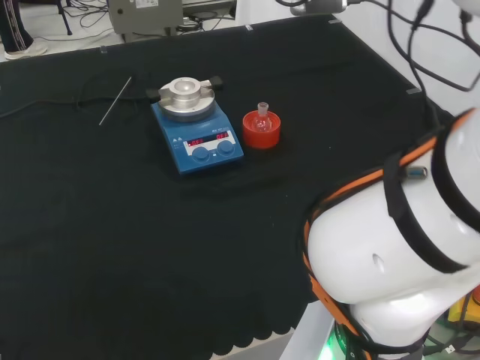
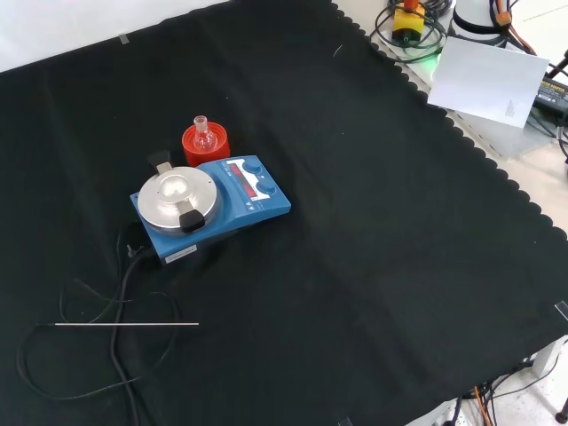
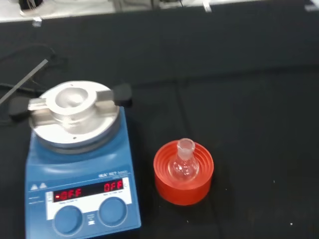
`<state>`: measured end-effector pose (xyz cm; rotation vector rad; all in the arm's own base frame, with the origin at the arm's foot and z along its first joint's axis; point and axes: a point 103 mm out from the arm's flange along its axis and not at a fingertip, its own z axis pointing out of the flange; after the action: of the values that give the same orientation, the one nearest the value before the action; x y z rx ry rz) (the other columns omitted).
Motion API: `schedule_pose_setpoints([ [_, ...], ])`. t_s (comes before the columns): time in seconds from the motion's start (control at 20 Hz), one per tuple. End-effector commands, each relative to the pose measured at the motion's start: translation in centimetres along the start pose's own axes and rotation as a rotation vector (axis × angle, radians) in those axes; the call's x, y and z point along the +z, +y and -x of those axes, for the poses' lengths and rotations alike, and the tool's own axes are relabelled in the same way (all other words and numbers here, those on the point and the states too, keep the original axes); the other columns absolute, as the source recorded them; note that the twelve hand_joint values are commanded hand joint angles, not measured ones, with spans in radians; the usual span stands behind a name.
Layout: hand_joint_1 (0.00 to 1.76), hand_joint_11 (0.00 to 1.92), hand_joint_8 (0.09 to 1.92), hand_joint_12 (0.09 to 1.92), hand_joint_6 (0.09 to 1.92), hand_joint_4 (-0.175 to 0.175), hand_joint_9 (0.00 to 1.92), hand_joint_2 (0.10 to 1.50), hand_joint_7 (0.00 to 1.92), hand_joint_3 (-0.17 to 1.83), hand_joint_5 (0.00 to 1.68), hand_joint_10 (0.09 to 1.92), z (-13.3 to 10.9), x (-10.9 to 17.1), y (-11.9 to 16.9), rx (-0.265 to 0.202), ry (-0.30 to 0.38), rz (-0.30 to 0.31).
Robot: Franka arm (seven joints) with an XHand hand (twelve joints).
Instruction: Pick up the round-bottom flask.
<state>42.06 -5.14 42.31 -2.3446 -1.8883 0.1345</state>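
A small clear round-bottom flask (image 1: pixel 262 116) (image 2: pixel 203 134) (image 3: pixel 183 163) stands upright, neck up, in a red ribbed ring stand (image 1: pixel 261 131) (image 2: pixel 205 145) (image 3: pixel 183 173) on the black cloth. In the head view the stand sits just right of the blue stirrer plate. In the front view it sits behind that plate. Nothing touches the flask. In the wrist view the flask is seen from above and some way off.
A blue magnetic stirrer (image 1: pixel 196 131) (image 2: pixel 211 201) (image 3: pixel 79 164) with a silver metal block on top stands beside the stand. A thin metal rod (image 1: pixel 115 100) (image 2: pixel 126 325) and a black cable (image 2: pixel 115 311) lie on the cloth beyond it. The arm's white links (image 1: pixel 405 247) fill the head view's lower right.
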Motion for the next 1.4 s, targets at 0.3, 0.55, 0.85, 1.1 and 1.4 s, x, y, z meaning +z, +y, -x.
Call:
schedule_pose_setpoints([
  [0.3,0.38,0.0,0.58,1.2,0.09,-0.047,0.29,1.16,0.17,0.22,0.3,0.68,5.0,9.0,17.2,0.25,0.133,-0.139],
  [0.55,0.46,0.0,0.61,1.23,0.09,-0.057,0.32,1.1,0.18,0.23,0.36,0.69,6.1,11.9,18.9,0.275,0.163,-0.16],
  [0.85,0.56,0.0,0.66,1.28,0.09,-0.069,0.36,0.98,0.22,0.33,0.47,0.69,8.3,14.2,19.7,0.279,0.207,-0.162],
  [1.1,0.59,0.0,0.67,1.29,0.09,-0.072,0.37,0.92,0.24,0.4,0.52,0.7,10.2,16.2,19.2,0.271,0.224,-0.164],
  [1.4,0.63,0.0,0.67,1.29,0.09,-0.073,0.38,0.88,0.25,0.42,0.53,0.7,11.4,18.0,18.3,0.243,0.238,-0.133],
])
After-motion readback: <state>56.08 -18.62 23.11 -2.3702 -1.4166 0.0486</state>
